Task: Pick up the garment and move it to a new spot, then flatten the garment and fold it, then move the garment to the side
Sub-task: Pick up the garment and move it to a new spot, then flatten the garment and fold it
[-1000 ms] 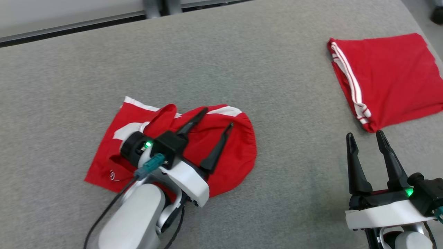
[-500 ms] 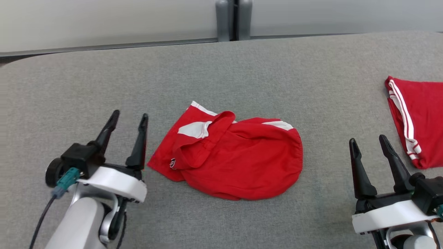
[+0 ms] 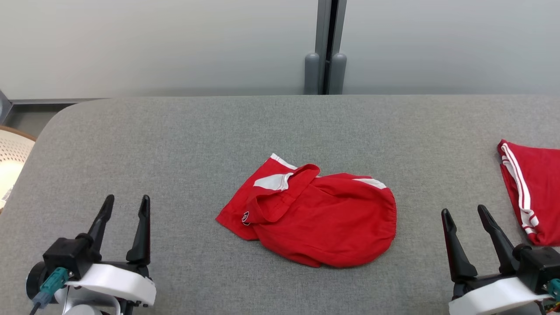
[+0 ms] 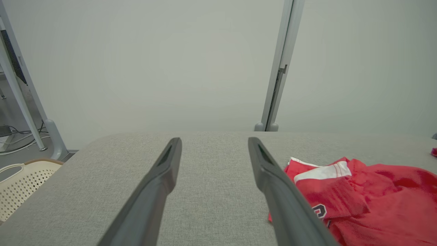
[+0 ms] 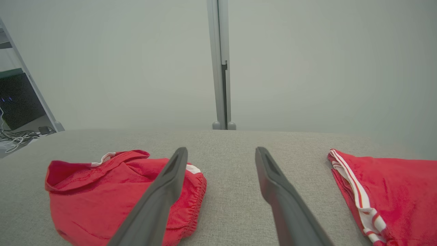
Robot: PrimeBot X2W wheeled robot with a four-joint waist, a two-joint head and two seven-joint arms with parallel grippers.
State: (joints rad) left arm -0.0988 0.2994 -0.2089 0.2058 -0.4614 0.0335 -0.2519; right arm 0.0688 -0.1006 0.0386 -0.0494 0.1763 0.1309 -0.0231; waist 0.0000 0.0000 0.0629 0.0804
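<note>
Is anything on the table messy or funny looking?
Yes. The red garment in the middle of the table lies crumpled, with one part flopped over itself, not flat. The other red garment at the right edge lies neatly folded. Nothing looks spilled or torn.

The crumpled garment [image 3: 315, 218] lies on the table [image 3: 175, 144], about midway between its left and right ends. A folded garment [image 3: 536, 192] lies on the same table well to its right, at the right edge of the head view. The left gripper [image 3: 127, 200] stands over the table's near left part, well apart from the crumpled garment. The right gripper [image 3: 463, 211] stands near right, between the two garments and just beside the folded one. Behind the table is a wall [image 3: 153, 43] with a post [image 3: 325, 65]. A perforated basket [image 3: 11, 162] sits off the table's left end.
</note>
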